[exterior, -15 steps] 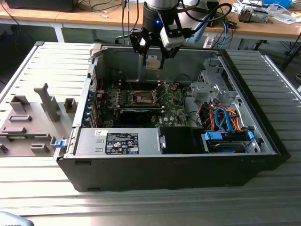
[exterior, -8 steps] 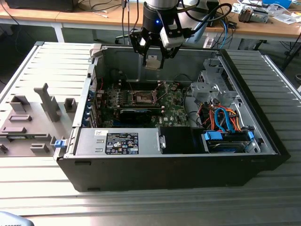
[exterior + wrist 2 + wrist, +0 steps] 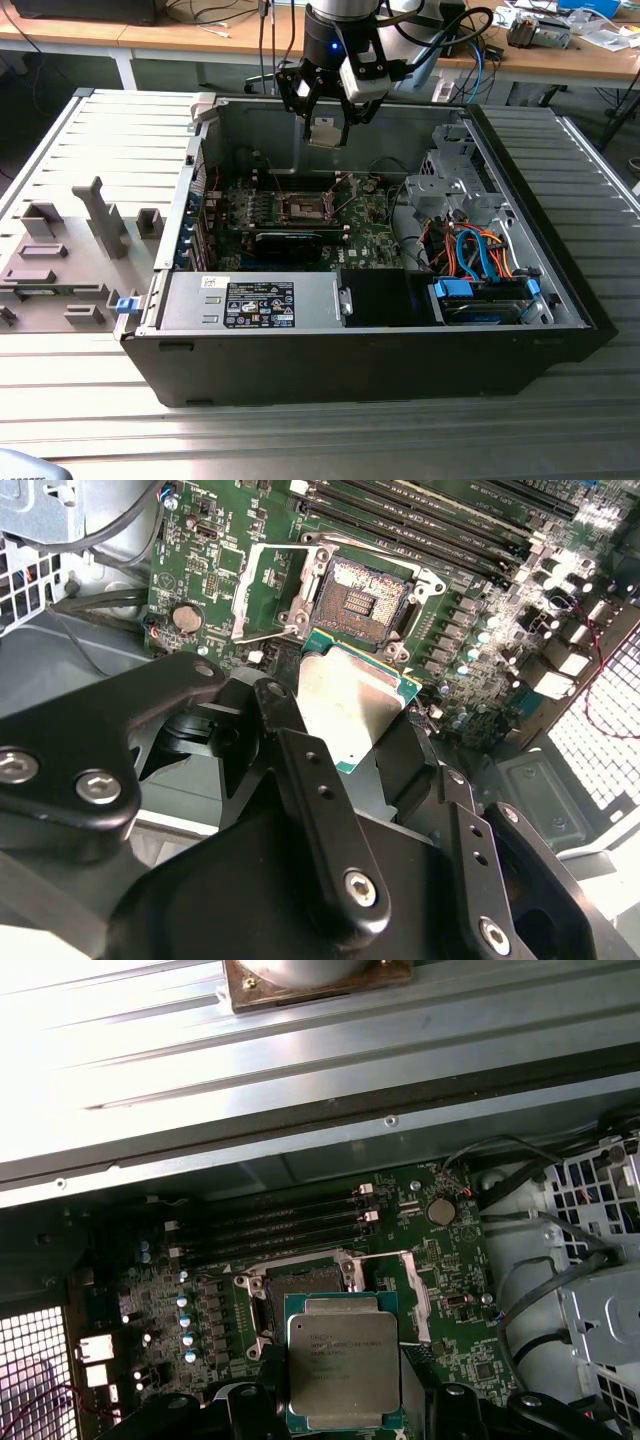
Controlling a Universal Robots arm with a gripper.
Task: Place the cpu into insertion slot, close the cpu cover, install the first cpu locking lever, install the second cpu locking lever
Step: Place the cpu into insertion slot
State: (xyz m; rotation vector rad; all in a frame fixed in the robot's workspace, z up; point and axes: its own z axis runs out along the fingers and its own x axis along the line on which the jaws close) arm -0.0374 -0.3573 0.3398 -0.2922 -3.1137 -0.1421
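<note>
Black tool [image 3: 345, 725] is clenching the small flat square silver-grey cpu [image 3: 343, 1360]
The cpu is hanging in its grip; the square silver-rimmed insertion slot [image 3: 362, 602] is lying below the tool, untouched

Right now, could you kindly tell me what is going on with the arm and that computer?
The robot arm's claw grips the cpu by its edges and holds it in the air over the open computer case. Below it on the motherboard, the insertion slot lies open and empty, so the chip is not yet seated.
</note>
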